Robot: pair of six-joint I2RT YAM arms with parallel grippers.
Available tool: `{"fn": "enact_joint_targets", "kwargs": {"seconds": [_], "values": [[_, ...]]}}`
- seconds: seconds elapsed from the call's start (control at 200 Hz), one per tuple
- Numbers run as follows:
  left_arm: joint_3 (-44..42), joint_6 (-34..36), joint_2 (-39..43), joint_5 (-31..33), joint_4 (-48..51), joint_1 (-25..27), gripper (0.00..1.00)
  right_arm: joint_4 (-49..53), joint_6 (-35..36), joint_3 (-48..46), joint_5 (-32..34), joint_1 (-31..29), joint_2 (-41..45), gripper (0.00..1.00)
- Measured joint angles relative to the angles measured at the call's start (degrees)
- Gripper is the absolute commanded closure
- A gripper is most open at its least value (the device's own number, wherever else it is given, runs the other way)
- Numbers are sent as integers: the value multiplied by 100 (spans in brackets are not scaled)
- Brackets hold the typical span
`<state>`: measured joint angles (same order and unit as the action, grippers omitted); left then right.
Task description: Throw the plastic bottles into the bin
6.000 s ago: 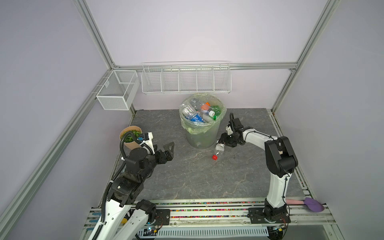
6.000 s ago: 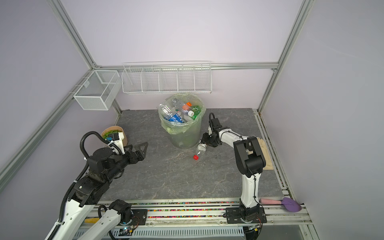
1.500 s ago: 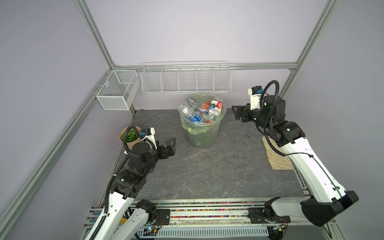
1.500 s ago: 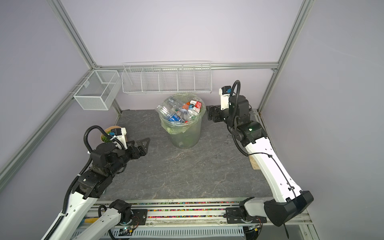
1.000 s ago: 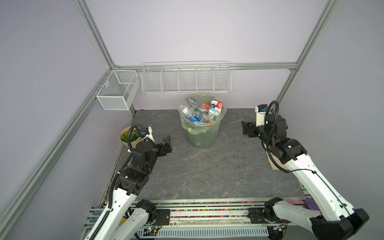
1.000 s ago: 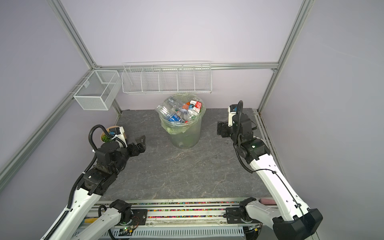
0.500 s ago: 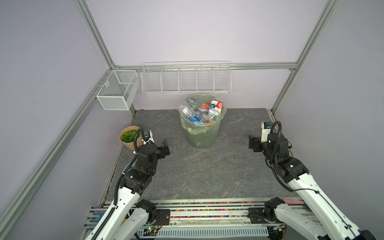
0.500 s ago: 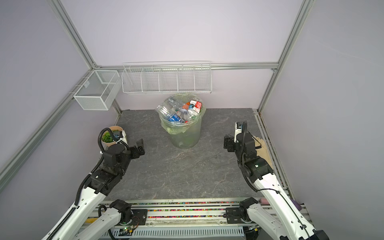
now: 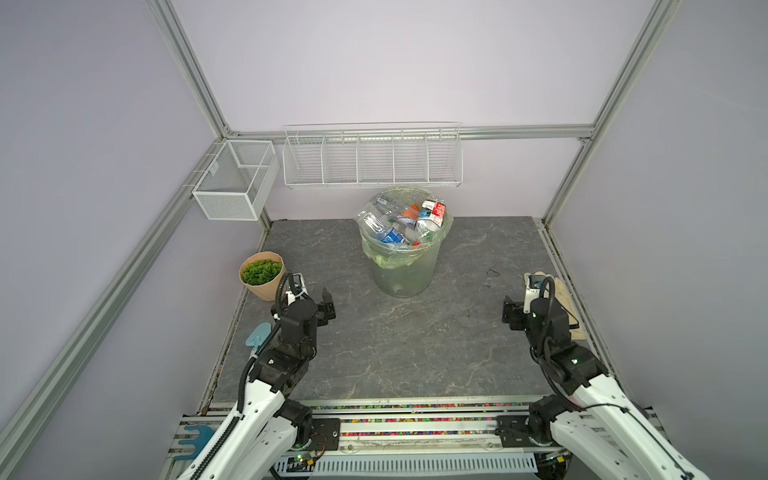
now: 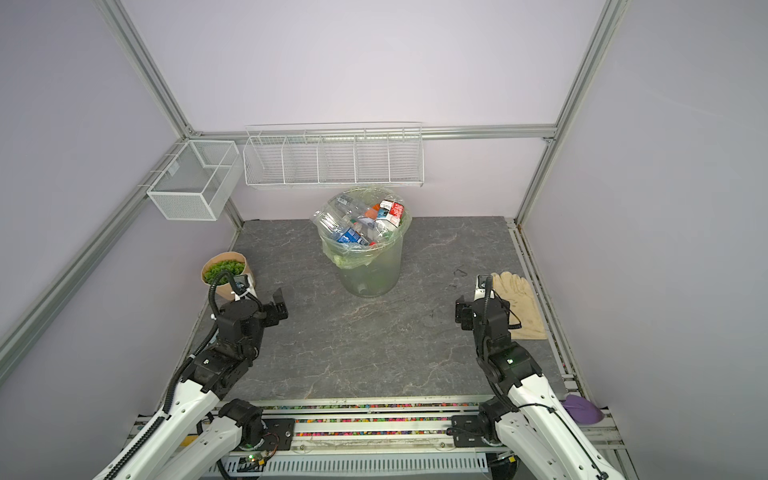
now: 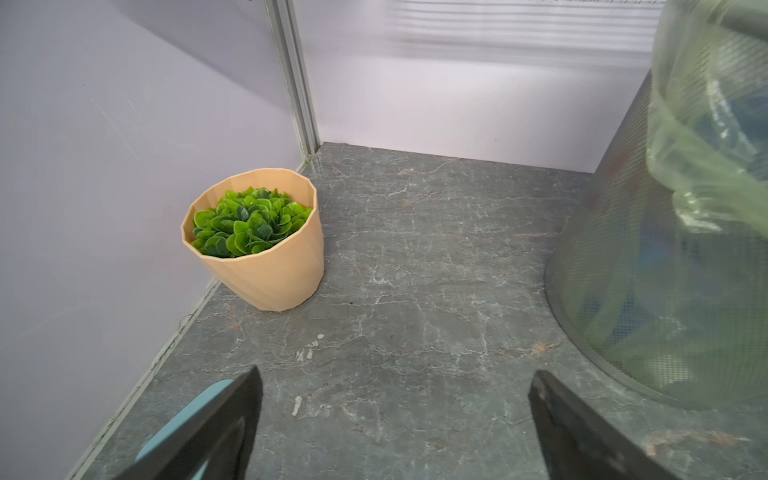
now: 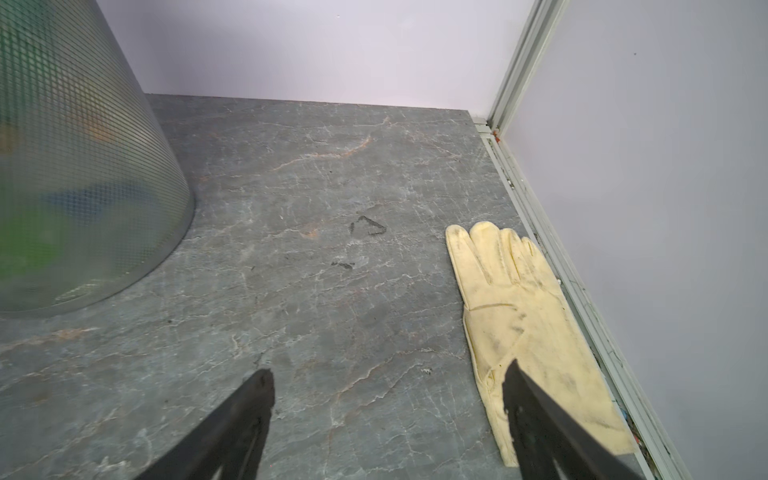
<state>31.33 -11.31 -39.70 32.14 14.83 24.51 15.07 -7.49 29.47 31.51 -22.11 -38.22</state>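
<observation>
Plastic bottles [image 9: 405, 222] are sitting heaped in the bin [image 9: 401, 276], none showing on the tabletop [image 9: 395, 353]; left gripper [image 11: 397, 376] and right gripper [image 12: 390, 370] are hovering spread, empty; task is looking complete.

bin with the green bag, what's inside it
Clear plastic bottles with blue and red labels heaped to the rim of the translucent grey-green bin; lower ones are hidden by them.

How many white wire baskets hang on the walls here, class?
2. A small mesh basket hangs on the left wall's rail; a long divided basket hangs on the back wall, above the bin. None seems hidden.
</observation>
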Motion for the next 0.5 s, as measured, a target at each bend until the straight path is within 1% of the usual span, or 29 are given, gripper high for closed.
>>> {"fn": "enact_joint_targets", "kwargs": {"seconds": [0.12, 0.265, 0.5], "values": [[-129, 42, -48, 221, -138, 0, 1, -35, -114, -321, 164, 44, 157, 12], [-330, 70, -42, 516, -289, 0, 0, -39, -310, -507, 319, 63, 155, 12], [-828, 94, 35, 905, -643, 0, 1, -190, -457, -750, 363, 70, 275, 11]]}}
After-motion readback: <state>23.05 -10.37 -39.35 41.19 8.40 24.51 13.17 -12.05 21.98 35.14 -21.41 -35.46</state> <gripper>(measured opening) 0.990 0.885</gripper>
